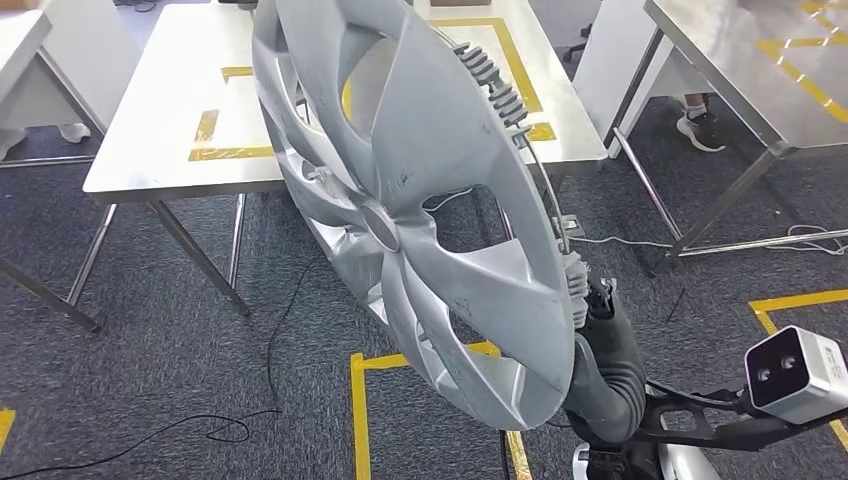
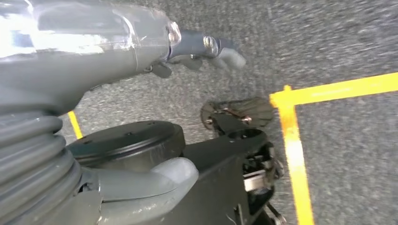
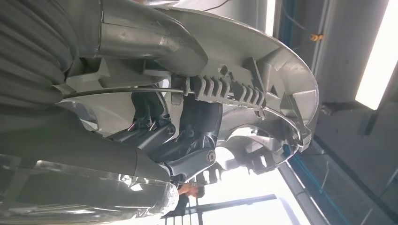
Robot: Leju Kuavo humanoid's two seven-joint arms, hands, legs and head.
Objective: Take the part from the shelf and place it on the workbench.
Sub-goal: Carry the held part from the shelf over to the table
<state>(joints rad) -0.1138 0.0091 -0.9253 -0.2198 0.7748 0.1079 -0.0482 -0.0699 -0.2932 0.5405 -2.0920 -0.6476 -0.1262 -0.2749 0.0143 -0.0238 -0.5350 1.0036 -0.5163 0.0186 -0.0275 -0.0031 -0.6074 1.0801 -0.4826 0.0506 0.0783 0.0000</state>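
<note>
A large silver wheel cover (image 1: 400,190) stands on edge in front of me and hides much of the head view. My right hand (image 1: 598,330) grips its lower right rim from behind. In the right wrist view the dark fingers (image 3: 187,136) wrap over the ribbed inner rim of the wheel cover (image 3: 263,79). The white workbench (image 1: 170,110) with yellow tape marks stands ahead, behind the cover. My left hand (image 2: 202,49) hangs over the grey carpet with nothing in it, its fingers loosely extended.
A second steel table (image 1: 760,70) stands at the right, with a person's shoe (image 1: 705,130) beside its leg. Another table's edge (image 1: 20,50) is at the far left. Black cables (image 1: 230,425) and yellow tape lines (image 1: 360,410) lie on the carpet.
</note>
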